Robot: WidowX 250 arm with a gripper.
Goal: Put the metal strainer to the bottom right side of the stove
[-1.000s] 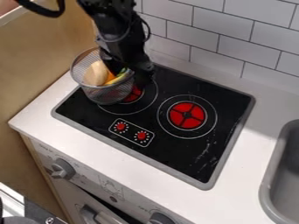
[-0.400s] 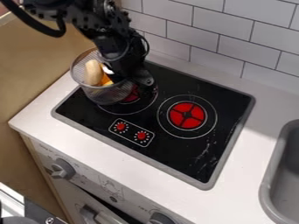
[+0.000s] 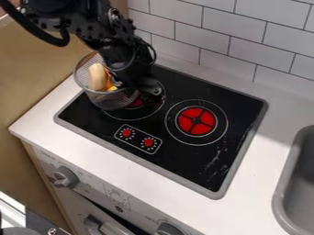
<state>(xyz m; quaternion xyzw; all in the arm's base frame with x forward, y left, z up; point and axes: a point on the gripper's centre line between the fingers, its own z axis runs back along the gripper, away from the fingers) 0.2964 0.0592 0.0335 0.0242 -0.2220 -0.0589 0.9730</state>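
Claw (image 3: pixel 146 88) hangs at right rim of the metal strainer (image 3: pixel 103 99).

The white table (image 3: pixel 67 133) slants across the frame, with a black stove (image 3: pixel 178 163) (scuffed near its lower right edge) set into it and a grey sink (image 3: pixel 279 197) at lower right.
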